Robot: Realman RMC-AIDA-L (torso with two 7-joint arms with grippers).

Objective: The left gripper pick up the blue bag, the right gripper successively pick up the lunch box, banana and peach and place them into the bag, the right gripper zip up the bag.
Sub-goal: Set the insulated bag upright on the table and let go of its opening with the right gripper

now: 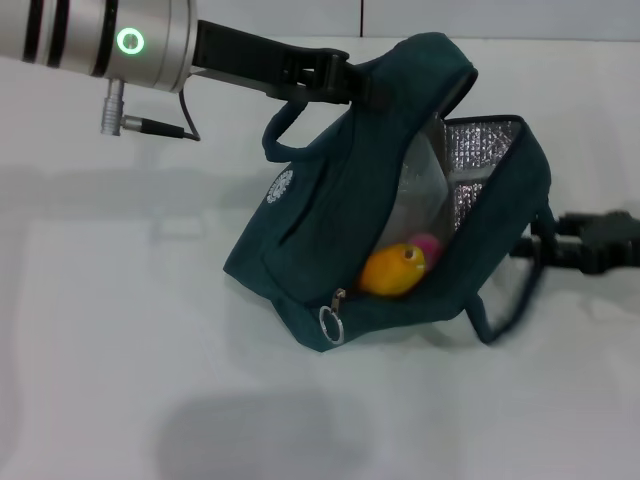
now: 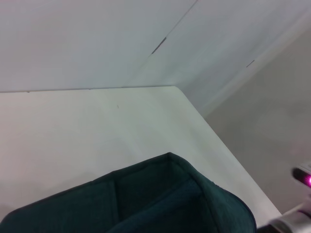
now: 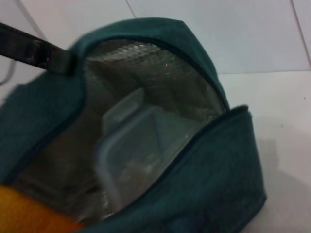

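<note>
Bare tabletop [image 1: 110, 340] fills the whole left side of my head view, wide room with nothing on it. My left arm [image 1: 100, 40] comes in from the upper left corner, and the left gripper [image 1: 335, 78] is clamped on the top edge of the bag [image 1: 300, 240], holding that side up so the bag hangs tilted with its lower corner resting on the table. One loop handle [image 1: 280, 130] droops just under the gripper.

From the left wrist view I see only the bag's raised fabric edge [image 2: 170, 194], with the table's far edge and rounded corner [image 2: 175, 88] well beyond it.

Moving right, the zipper ring [image 1: 331, 325] dangles at the low front corner. The mouth gapes open, foil lining [image 1: 480, 150] showing. Inside, the lunch box [image 1: 415, 195] stands against the lining, the banana [image 1: 392, 270] lies at the lower lip of the opening, and the peach [image 1: 428, 246] sits just behind it, touching. My right wrist view confirms the lunch box [image 3: 141, 150] deep in the bag and an orange bit of banana [image 3: 29, 213] at the rim.

At the far right, the right gripper [image 1: 545, 248] sits just beside the bag's right edge, near the second handle [image 1: 500, 320]; its fingers are partly open.
</note>
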